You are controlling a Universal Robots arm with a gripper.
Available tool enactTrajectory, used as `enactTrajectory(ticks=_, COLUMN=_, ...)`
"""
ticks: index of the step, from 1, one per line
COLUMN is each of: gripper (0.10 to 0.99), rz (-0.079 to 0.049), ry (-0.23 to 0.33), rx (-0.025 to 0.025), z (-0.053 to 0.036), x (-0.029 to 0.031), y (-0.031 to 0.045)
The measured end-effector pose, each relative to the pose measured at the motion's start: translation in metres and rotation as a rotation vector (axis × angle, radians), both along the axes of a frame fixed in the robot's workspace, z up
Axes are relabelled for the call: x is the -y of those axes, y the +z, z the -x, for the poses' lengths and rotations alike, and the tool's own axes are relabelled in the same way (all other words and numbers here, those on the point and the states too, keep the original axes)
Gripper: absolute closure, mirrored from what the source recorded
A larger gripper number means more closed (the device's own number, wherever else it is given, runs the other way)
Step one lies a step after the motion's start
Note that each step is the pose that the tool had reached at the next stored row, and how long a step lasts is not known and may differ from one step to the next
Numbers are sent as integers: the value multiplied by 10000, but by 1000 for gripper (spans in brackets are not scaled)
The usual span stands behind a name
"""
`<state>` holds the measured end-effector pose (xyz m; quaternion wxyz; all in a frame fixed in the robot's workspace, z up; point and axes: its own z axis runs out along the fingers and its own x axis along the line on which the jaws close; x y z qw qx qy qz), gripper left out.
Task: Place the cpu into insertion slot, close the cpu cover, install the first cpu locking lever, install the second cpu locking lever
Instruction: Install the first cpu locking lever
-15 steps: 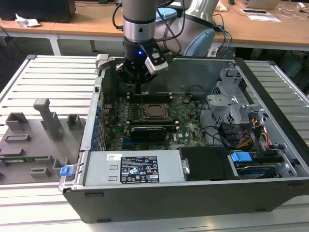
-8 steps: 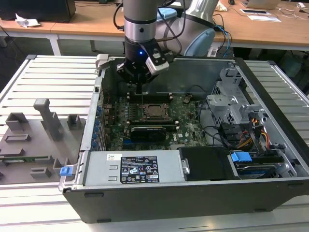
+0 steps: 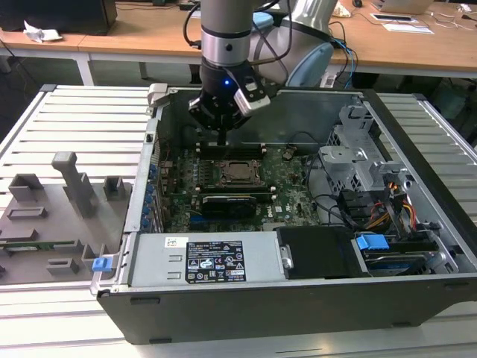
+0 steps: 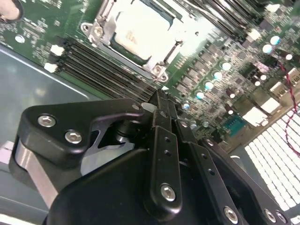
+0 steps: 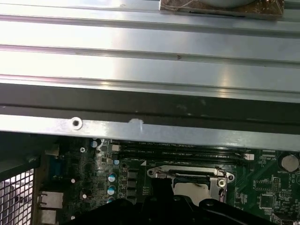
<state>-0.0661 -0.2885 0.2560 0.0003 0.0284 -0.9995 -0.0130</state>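
The cpu (image 3: 240,172) (image 4: 140,32) lies flat in its socket on the green motherboard (image 3: 287,194), silvery top showing. The cpu cover (image 4: 107,29) (image 5: 187,172) lies down around it as a metal frame. My gripper (image 3: 223,139) (image 4: 158,96) hangs just above the memory slots (image 4: 101,63), a little behind the socket and toward the exterior view's left. Its dark fingers (image 4: 161,140) are pressed together into one narrow tip, shut on nothing. I cannot make out the locking levers clearly.
The board sits inside an open computer case (image 3: 156,149) with tall walls. A long black card (image 3: 227,201) lies in front of the socket, a power supply (image 3: 209,261) nearer still, a metal drive cage (image 3: 358,160) at the exterior view's right. A grey fixture plate (image 3: 59,209) lies outside.
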Motion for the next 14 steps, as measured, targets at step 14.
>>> enactTrajectory(ticks=14, gripper=980, rz=-231, ry=-6, rx=4, z=-115, x=3, y=-86)
